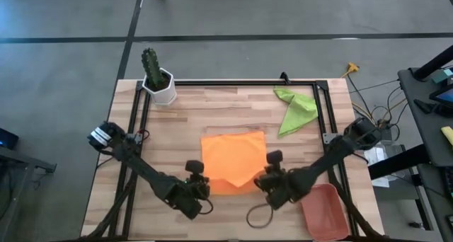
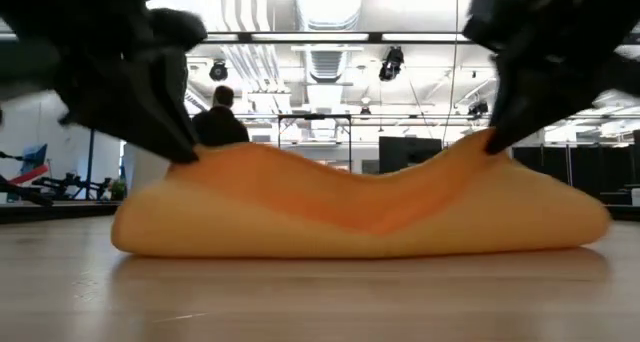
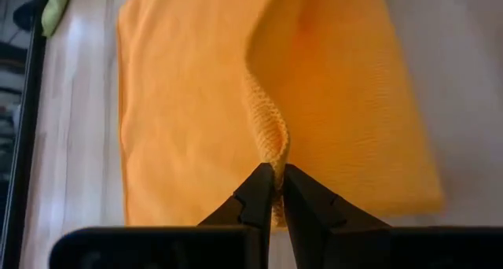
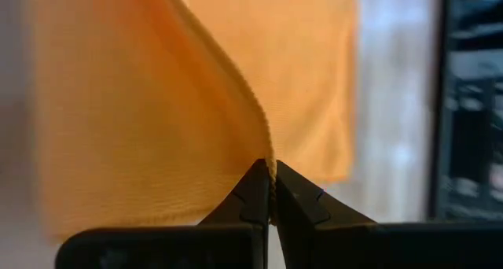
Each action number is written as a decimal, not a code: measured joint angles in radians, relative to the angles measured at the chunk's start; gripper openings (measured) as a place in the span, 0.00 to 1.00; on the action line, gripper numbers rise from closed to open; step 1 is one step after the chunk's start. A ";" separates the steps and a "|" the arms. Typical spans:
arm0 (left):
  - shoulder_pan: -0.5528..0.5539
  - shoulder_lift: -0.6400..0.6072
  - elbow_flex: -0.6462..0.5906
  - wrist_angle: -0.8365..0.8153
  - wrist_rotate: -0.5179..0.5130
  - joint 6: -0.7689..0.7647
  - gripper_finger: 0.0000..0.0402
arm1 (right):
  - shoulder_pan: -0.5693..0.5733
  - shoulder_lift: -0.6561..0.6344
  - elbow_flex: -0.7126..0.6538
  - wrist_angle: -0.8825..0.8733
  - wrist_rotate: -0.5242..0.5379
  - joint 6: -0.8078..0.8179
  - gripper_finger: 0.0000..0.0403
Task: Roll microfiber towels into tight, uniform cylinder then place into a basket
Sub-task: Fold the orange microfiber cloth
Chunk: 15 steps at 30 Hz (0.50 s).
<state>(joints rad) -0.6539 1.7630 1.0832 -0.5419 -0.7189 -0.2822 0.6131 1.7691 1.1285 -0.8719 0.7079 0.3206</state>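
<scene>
The orange towel [image 1: 232, 157] lies in the middle of the table with its far part flat on the wood. Its two near corners are raised, and the near edge sags between them [image 2: 360, 197]. My left gripper [image 1: 204, 181] is shut on the near left corner and my right gripper [image 1: 267, 174] on the near right corner. The lime green towel [image 1: 296, 109] lies crumpled at the far right. The terracotta basket [image 1: 324, 208] stands at the near right, beside my right arm. My left gripper pinches the orange towel's near left corner [image 3: 272, 152] between its two fingers, slanting down from the near left. The cloth there rises as a narrow ridge, clear of the table, and the rest runs down to the wood. My right gripper pinches the towel's near right corner at its edge [image 4: 266, 149] between its two fingers, slanting down from the near right. That corner is held off the table, and the cloth falls away from it toward the flat far part.
A white pot with a cactus [image 1: 159, 83] stands at the far left corner. A black frame [image 1: 233, 81] runs along the table's far and side edges. A loop of cable [image 1: 258, 216] lies near the front edge. Bare wood shows left of the orange towel.
</scene>
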 joint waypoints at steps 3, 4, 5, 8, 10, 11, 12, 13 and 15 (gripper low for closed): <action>0.019 0.000 -0.045 -0.013 -0.046 -0.023 0.04 | -0.046 0.000 -0.024 -0.019 0.030 0.000 0.02; 0.024 0.000 -0.057 -0.013 -0.068 -0.026 0.04 | -0.060 0.000 -0.035 -0.019 0.029 0.000 0.02; 0.028 0.000 -0.070 -0.016 -0.083 -0.027 0.04 | -0.073 0.000 -0.046 -0.019 0.029 0.000 0.02; 0.040 -0.001 -0.096 -0.018 -0.119 -0.027 0.04 | -0.101 0.000 -0.083 -0.015 0.027 0.000 0.02; 0.049 -0.003 -0.105 -0.016 -0.130 -0.027 0.04 | -0.116 0.000 -0.107 -0.011 0.027 0.000 0.02; 0.054 -0.004 -0.110 -0.015 -0.131 -0.026 0.04 | -0.122 0.000 -0.118 -0.011 0.027 0.000 0.02; 0.060 -0.004 -0.116 -0.016 -0.131 -0.026 0.04 | -0.128 -0.001 -0.128 -0.011 0.026 0.000 0.02; 0.066 -0.004 -0.123 -0.017 -0.131 -0.026 0.04 | -0.134 -0.001 -0.137 -0.008 0.026 0.000 0.02; 0.080 -0.004 -0.135 -0.016 -0.131 -0.026 0.04 | -0.146 -0.001 -0.153 0.009 0.027 -0.001 0.02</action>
<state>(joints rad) -0.5737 1.7594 0.9481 -0.5579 -0.8499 -0.3084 0.4675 1.7683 0.9758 -0.8632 0.7345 0.3199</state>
